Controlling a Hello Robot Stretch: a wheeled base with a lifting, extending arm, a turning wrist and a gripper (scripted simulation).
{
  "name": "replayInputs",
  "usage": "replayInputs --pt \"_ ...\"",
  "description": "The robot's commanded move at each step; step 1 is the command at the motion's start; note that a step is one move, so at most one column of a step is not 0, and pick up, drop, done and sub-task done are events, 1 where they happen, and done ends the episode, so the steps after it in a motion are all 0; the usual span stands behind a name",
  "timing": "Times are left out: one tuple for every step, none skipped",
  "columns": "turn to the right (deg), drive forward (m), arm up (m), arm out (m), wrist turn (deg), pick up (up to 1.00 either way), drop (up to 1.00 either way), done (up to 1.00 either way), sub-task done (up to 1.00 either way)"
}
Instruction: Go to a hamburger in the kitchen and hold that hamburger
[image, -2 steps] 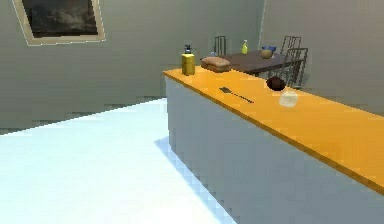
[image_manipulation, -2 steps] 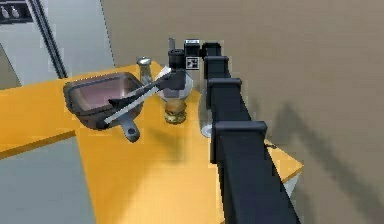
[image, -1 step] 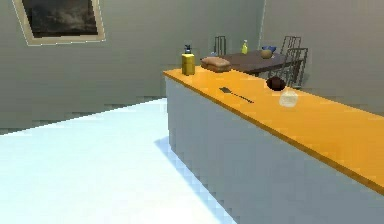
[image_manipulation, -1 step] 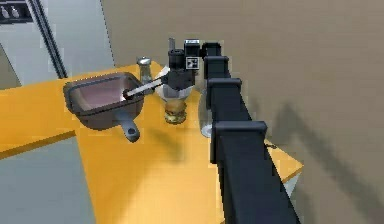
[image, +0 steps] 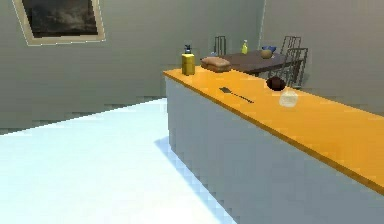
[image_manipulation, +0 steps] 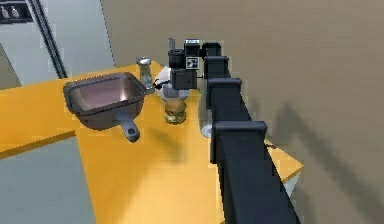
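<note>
Grey walls, pale floor. Forward view, upper left: framed picture (image: 62, 18) on the wall. Centre to lower right: long grey counter with an orange top (image: 320, 125).

On that top, from its far left end:
- yellow bottle (image: 188, 63), upright
- brown loaf-like lump (image: 215, 63) just beside it
- thin dark utensil (image: 237, 96), lying flat
- dark round thing (image: 275, 85), with a pale small thing (image: 288, 98) just right of it; too small to name.

Behind the counter, upper right: dark table (image: 255, 62) with a green bottle (image: 244, 46) and a bowl (image: 267, 51) on it, and chairs (image: 291, 50) around it.

Arm side view, orange countertop (image_manipulation: 150, 170) again:
- Left of centre: dark pan (image_manipulation: 105, 98), pinkish inside, handle toward the lower edge.
- Grey shaker (image_manipulation: 146, 68) at the pan's upper right.
- Centre: hamburger (image_manipulation: 177, 108), a small round tan-and-brown stack standing on the counter.
- Gripper (image_manipulation: 177, 90) sits right at the hamburger's top. Touching or merely above: cannot tell. Whether it holds anything: cannot tell. How the fingers are set: cannot tell.
- Just right of the hamburger: clear glass-like thing (image_manipulation: 207, 122), against the arm.
- Arm (image_manipulation: 245, 160) rises from the bottom edge, right of centre.
</note>
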Motion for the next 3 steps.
replayInputs --pt "0.0 0.0 -0.14 0.0 0.0 0.0 0.0 0.0 0.0" --pt "0.0 0.0 0.0 0.0 0.0 1.0 0.0 0.0 0.0" --pt "0.0 0.0 0.1 0.0 0.0 0.0 0.0 0.0 0.0"
